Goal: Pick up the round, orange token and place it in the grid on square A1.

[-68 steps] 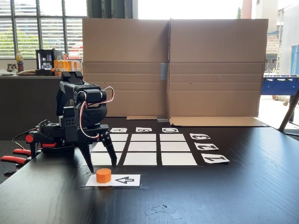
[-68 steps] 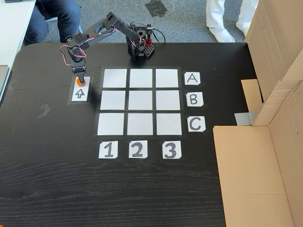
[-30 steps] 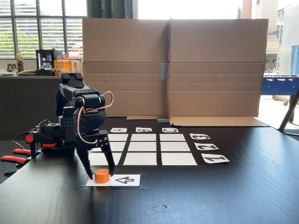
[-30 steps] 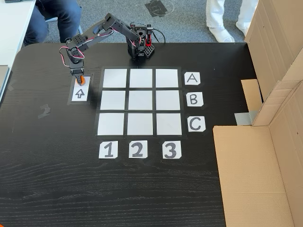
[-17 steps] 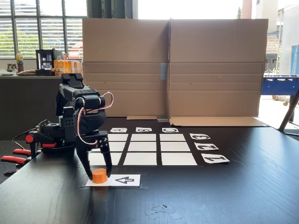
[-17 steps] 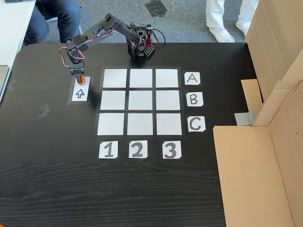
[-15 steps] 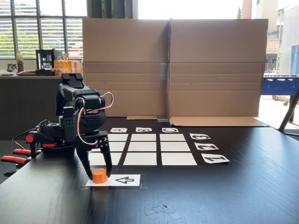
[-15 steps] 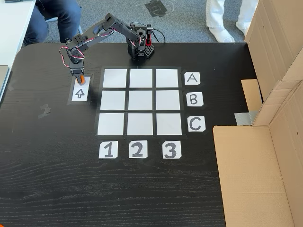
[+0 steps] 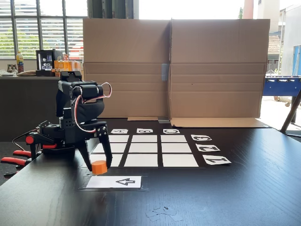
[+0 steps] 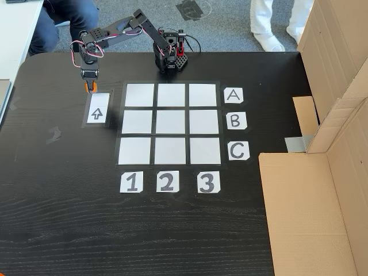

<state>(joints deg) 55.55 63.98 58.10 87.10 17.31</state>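
Counts: 1 small bright orange cylinder token (image 9: 99,166). 1 black two-finger gripper (image 9: 96,165) on 1 black arm. 1 grid of white paper squares (image 10: 170,123), 3x3 = 9 cells w/ black lines between. 3 white letter cards (image 10: 236,121): A, B, C. 3 white number cards (image 10: 166,181): 1, 2, 3. 1 white card w/ black arrow (image 10: 96,109). 1 black wooden table (image 10: 172,230). 2 big brown cardboard panels (image 9: 174,68) standing side by side in a fixed view.
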